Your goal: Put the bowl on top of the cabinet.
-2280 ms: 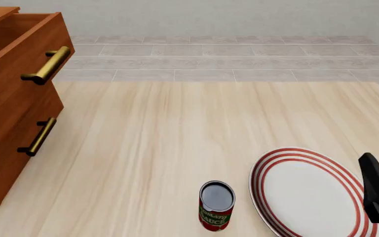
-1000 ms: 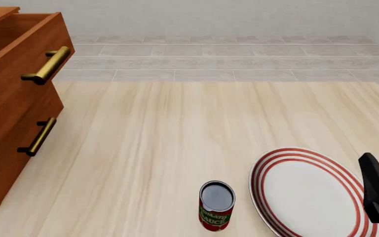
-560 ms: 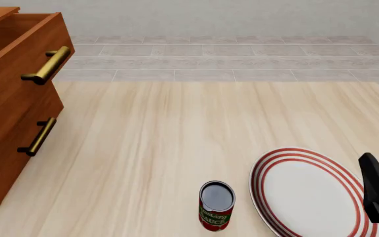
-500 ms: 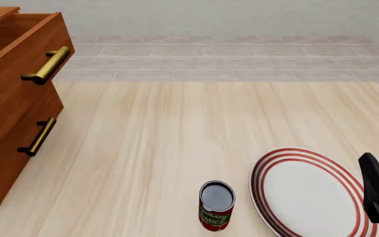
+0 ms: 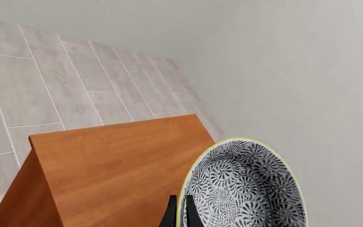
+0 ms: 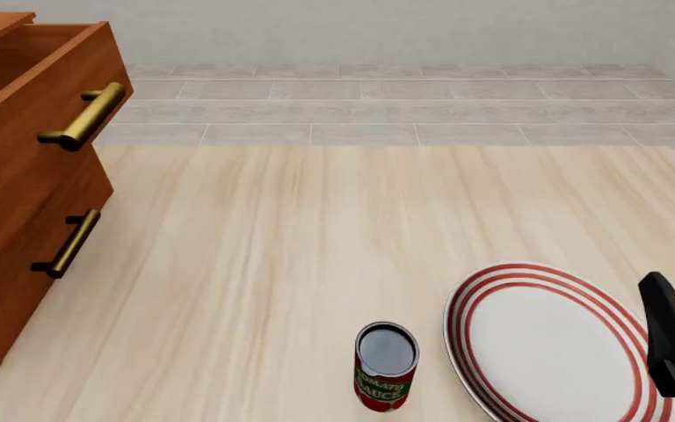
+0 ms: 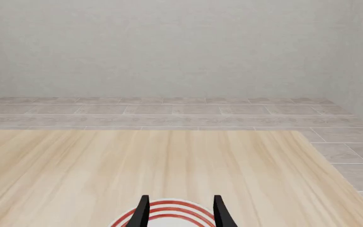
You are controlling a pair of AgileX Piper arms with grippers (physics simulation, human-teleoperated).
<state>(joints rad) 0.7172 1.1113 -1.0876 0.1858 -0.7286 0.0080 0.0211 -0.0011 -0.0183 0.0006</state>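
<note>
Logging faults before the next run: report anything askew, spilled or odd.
Nothing spilled or damaged. The cabinet's top drawer stands pulled open. The sauce can stands upright beside the red-ringed plate. The left gripper pinches the bowl by its rim, over the cabinet top.

The left claw (image 5: 180, 213) has two thin black fingers with pointed tips; the right claw (image 7: 180, 212) has two black fingers too; its body looks black and blocky.

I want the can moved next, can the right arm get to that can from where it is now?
Probably yes. The right tool is open over the plate, and the can stands just beside the plate with bare table around it.
</note>
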